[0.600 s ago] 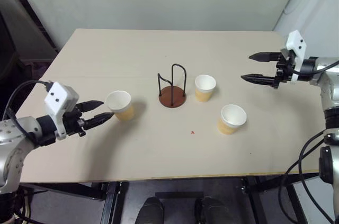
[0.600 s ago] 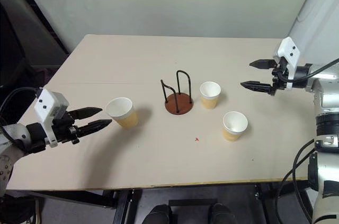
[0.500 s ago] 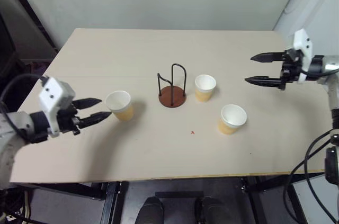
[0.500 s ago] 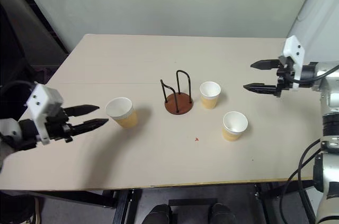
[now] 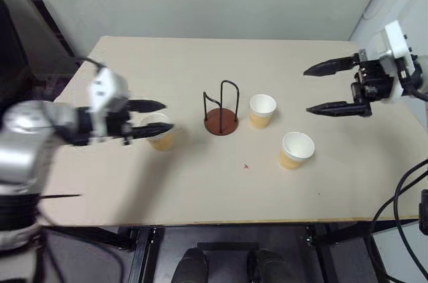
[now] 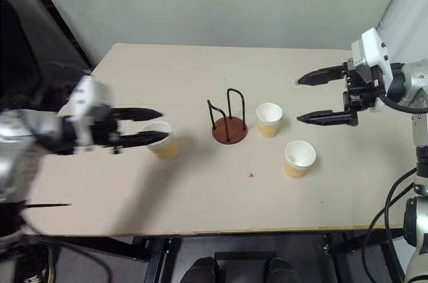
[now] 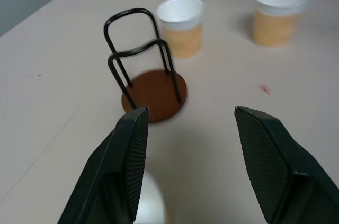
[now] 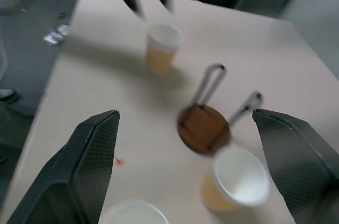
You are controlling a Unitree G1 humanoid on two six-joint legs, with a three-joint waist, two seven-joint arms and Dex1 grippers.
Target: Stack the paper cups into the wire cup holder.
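**Left gripper moves high over the first cup; nothing stacked yet**

In the left eye view, your left gripper [image 5: 159, 117] has swept in from the table's near-left edge within the last half second and now has its spread fingers high above the leftmost paper cup [image 5: 160, 140]. The jaws are released, and no finger touches the cup. That move sets you up for the first pick, in my judgement. The wire cup holder [image 5: 221, 121] stands empty at the table's middle, with the middle cup [image 5: 261, 110] just beside it on the right and the third cup [image 5: 295, 150] nearer you and further right. All three cups sit where they were.

In the right eye view, your right gripper [image 6: 321, 97] has lifted higher than a moment ago; it hangs released, holding nothing, well apart from the cups on the right side of the table [image 6: 200, 203].

In the left wrist view, the two black fingers [image 7: 127, 160] stand apart, framing the holder ahead; a pale rounded rim shows low between them, likely the cup under the gripper.

In the right wrist view, the wide-set fingers [image 8: 79, 166] frame the holder and cups below.

No brand, label or writing is readable anywhere; only a small red mark [image 5: 245, 166] on the tabletop.
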